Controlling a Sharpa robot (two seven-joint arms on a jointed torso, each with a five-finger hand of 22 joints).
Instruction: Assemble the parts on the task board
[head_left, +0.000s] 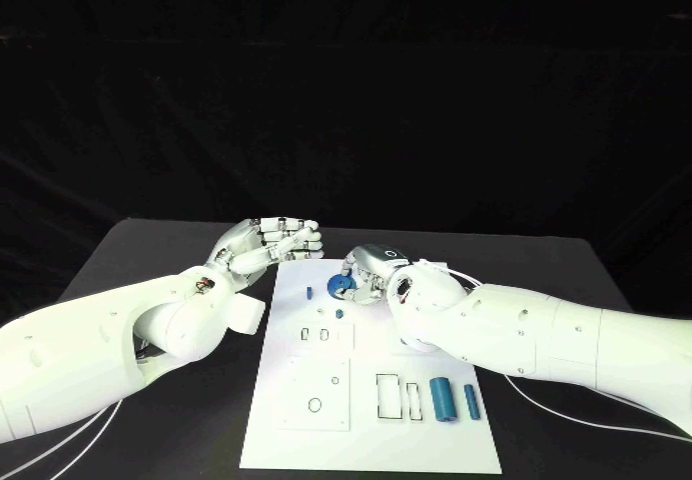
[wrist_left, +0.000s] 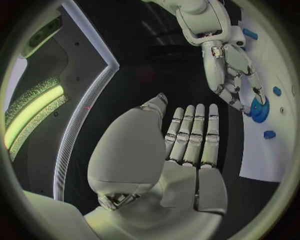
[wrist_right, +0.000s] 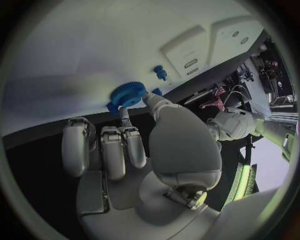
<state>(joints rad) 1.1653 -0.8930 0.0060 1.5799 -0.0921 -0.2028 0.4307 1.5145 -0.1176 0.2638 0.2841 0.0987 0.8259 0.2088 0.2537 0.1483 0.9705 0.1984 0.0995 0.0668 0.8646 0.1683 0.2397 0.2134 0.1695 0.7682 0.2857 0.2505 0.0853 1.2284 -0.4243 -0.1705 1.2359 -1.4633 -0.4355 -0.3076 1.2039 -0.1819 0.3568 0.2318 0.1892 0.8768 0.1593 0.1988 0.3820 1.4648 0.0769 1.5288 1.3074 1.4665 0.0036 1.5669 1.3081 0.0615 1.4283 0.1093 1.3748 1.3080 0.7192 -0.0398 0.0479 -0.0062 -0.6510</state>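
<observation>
Black table (head_left: 173, 260) — one task board (head_left: 289, 440), right hand (head_left: 378, 268) pinching one gear (head_left: 343, 287).

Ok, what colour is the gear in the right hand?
Blue; the gear pinched by the right hand shows best in the right wrist view.

Task board (head_left: 368, 420) white; table (head_left: 159, 260) black; gear (head_left: 343, 287) and cylinders (head_left: 443, 400) blue; hands (head_left: 281, 240) white and silver; arms (head_left: 562, 345) white.

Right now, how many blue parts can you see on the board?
6: gear in the right hand; two pegs just nearer; two cylinders at the near right; one more part beyond the right hand. Others may be hidden.
</observation>
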